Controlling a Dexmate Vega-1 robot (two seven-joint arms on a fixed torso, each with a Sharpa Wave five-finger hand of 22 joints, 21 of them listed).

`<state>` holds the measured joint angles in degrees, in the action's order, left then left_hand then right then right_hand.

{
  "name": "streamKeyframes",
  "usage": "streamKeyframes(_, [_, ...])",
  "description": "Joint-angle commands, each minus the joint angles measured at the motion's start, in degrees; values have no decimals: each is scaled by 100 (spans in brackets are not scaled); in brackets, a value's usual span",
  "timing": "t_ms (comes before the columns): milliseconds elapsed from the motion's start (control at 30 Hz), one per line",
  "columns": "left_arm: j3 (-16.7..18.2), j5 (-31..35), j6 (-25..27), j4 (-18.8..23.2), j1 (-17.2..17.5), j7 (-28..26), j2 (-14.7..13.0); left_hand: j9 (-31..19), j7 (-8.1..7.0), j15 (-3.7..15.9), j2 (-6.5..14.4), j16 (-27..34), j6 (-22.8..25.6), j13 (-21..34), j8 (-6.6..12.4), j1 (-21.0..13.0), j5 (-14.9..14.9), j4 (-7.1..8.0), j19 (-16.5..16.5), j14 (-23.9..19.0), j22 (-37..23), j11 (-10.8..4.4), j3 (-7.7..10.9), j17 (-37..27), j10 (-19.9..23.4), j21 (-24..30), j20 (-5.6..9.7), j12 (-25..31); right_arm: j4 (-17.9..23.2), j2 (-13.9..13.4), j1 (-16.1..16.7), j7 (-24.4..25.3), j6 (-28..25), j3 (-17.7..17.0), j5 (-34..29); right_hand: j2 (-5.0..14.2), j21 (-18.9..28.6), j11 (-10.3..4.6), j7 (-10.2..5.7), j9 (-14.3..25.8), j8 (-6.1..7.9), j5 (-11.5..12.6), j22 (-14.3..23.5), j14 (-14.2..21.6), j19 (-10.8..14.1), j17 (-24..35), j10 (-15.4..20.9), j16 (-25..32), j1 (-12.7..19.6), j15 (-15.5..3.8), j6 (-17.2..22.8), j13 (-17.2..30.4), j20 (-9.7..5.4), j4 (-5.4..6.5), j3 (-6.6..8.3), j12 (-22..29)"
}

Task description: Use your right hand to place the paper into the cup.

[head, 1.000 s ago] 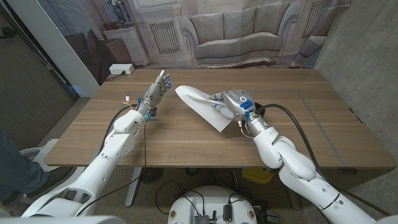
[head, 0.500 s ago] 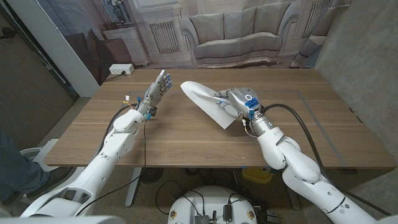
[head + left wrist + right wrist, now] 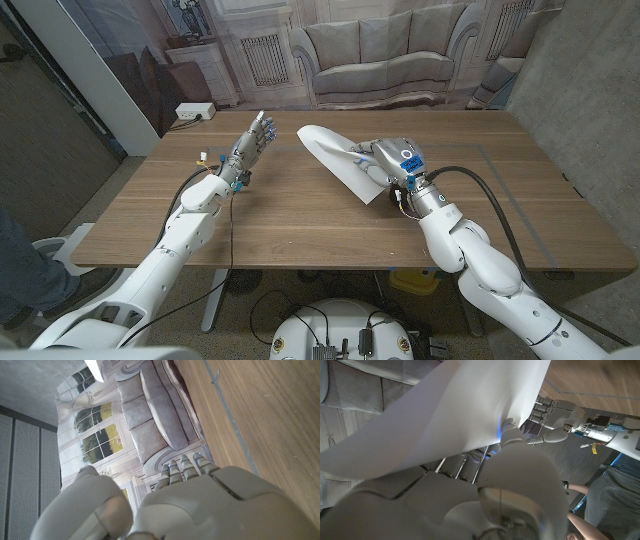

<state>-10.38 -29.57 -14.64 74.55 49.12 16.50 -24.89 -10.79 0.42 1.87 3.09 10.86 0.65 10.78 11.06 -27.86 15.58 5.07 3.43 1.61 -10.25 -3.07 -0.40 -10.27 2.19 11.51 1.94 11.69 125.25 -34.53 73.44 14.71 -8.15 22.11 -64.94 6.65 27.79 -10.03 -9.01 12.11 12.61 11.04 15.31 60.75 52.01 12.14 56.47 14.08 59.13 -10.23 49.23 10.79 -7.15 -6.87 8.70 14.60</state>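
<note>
Wooden bench (image 3: 300,230) lies under both arms, which reach in from its near edge. The right robot hand (image 3: 385,163) is raised over the middle of the bench and grips a white sheet of paper (image 3: 335,160), which slants up and away toward the far left, clear of the wood. The left robot hand (image 3: 252,140) is lifted farther left, holding nothing, fingers straight and apart. Behind the bench hangs a backdrop printed with a sofa (image 3: 385,50).
</note>
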Motion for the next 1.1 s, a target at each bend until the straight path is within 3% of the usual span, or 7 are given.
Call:
streamKeyframes(33, [-26,12,16,50,15,-48,-17,-11,8,-2,32,-16,26,12,35,-21,-25,5,49,56,-29,-57,-42,-26,-18,17,336,-6,143,-58,174,82,-212,-180,-71,4,31,14,13,30,-5,7,11,12,-40,9,-7,4,-32,-333,40,33,-487,-7,-11,-13])
streamKeyframes(1100, [-112,23,-11,-46,-81,16,34,-11,10,-1,42,-11,39,12,40,-28,-26,5,52,52,-29,-68,-69,-26,-23,19,336,-7,614,-20,732,205,-921,-515,-490,4,48,9,17,36,-30,12,13,-39,-125,24,-3,-31,-50,-328,26,37,-485,10,-47,-53])
